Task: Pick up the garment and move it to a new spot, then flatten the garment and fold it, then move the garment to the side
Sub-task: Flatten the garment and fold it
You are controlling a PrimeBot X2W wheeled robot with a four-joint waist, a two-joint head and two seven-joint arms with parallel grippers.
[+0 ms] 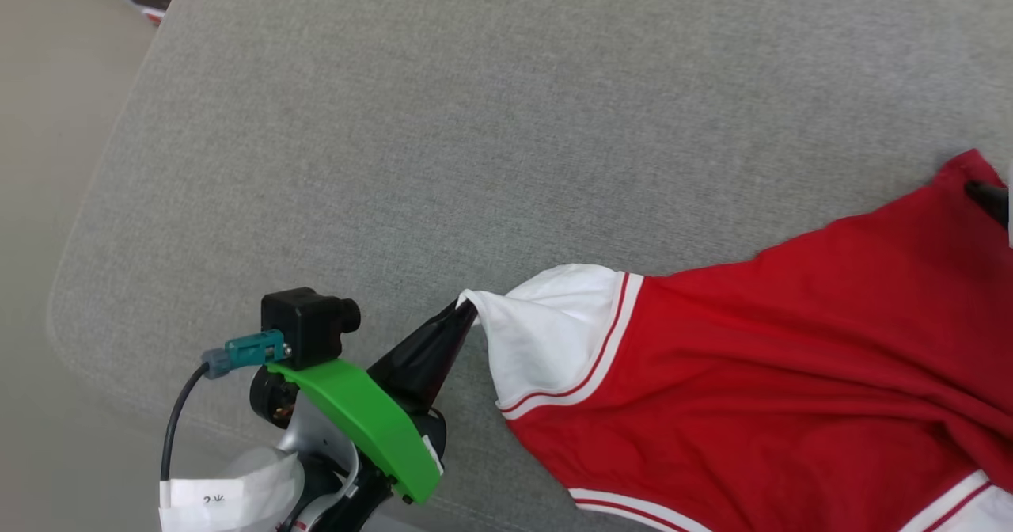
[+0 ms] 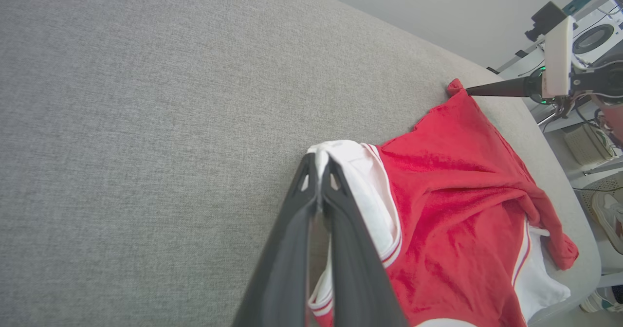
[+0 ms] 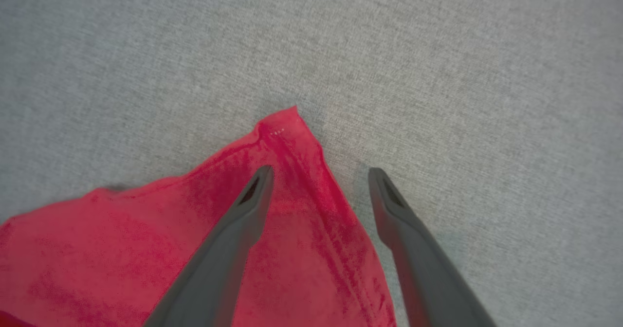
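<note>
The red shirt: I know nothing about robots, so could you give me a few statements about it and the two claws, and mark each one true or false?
1. The left gripper is shut on the white sleeve of the garment. True.
2. The right gripper is clamped on the garment's red corner. False: its fingers stand wide apart, one over the red corner and one over the grey cloth.
3. The garment lies neatly folded. False: it is unfolded and wrinkled.
4. The garment rests on a grey fabric surface. True.
</note>
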